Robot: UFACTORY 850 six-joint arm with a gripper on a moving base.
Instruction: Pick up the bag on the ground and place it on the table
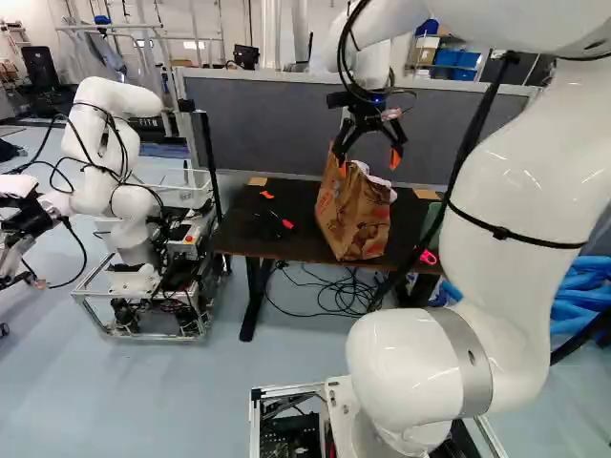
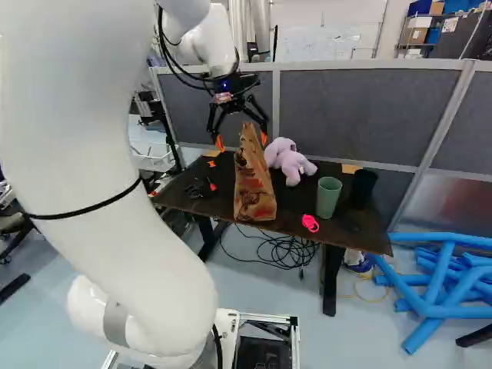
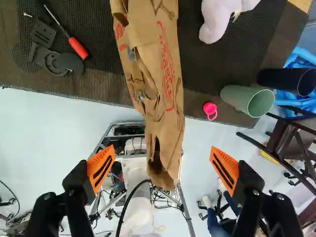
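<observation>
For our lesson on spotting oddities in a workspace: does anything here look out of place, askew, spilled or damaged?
The paper bag looks creased and crumpled at its top. Beneath the table, black cables lie tangled on the floor, and nearby blue tubes sprawl crisscrossed, as if not put away. No spill shows.

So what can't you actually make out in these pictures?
- Inside of the paper bag: hidden by its crumpled sides in all three views.
- Black cup: behind the white arm in the left base view.
- Plush toy: partly cut off by the wrist view's edge.
- Marks on the whiteboard, right base view: too small to read.
</observation>
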